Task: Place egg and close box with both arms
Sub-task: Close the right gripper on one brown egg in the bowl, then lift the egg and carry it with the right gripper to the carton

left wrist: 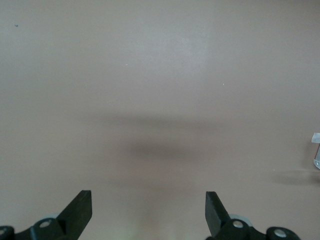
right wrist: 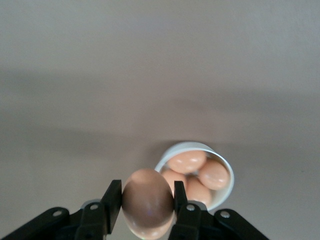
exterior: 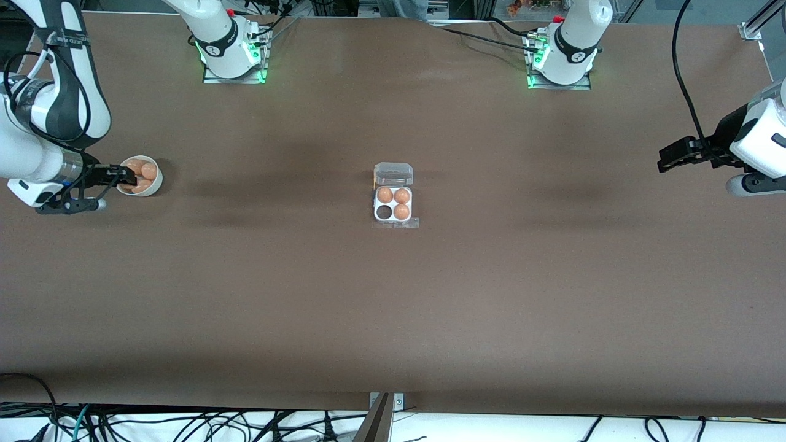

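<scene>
My right gripper (right wrist: 148, 205) is clamped on the egg (right wrist: 148, 209), one finger on each side. Past it, a white bowl (right wrist: 222, 161) on the desk (right wrist: 150, 65) holds what look like four more eggs (right wrist: 187, 162).

Your front camera looks down high across the counter (exterior: 393, 307) toward both bases. Each wrist camera looks closely past its claw; the bowl (exterior: 149, 184) reappears in the right one, a bit of the box (exterior: 393, 204) in the left.

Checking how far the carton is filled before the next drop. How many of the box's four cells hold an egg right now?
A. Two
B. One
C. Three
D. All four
C: in the front view the box shows three eggs and one dark empty cell, the one nearer the front camera toward the right arm's end.
</scene>
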Robot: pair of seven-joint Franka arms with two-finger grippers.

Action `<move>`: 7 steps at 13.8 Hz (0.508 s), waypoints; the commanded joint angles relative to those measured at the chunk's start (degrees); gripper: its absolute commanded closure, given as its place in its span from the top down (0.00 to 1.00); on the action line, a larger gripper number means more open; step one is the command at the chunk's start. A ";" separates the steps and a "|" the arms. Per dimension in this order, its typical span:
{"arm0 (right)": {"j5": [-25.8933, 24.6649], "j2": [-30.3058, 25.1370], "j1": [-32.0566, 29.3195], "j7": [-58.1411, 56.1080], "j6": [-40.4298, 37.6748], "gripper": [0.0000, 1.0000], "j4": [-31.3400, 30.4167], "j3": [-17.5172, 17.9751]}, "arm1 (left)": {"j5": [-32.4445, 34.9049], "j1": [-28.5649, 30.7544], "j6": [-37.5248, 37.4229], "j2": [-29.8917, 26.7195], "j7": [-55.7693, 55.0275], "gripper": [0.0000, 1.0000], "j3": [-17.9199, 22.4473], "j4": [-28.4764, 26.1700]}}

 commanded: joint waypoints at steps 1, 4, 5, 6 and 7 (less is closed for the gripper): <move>2.98 5.10 6.78 7.36 -4.66 0.32 7.93 -0.20 | 0.10 -0.02 -0.52 0.67 0.83 1.00 0.20 1.55; 8.16 9.49 14.43 18.42 -6.78 0.32 14.43 -0.12 | 0.02 -0.19 -0.52 0.58 0.92 1.00 0.11 1.55; 10.09 10.99 16.98 22.55 -6.87 0.32 16.11 -0.20 | 0.02 -0.19 -0.52 0.58 0.84 1.00 0.11 1.55; 11.76 12.48 19.26 26.77 -6.78 0.32 17.60 -0.12 | 0.02 -0.19 -0.52 0.58 0.92 1.00 0.11 1.55; 13.35 13.98 21.55 30.90 -6.78 0.32 19.19 -0.12 | 0.02 -0.19 -0.52 0.58 0.92 1.00 0.11 1.55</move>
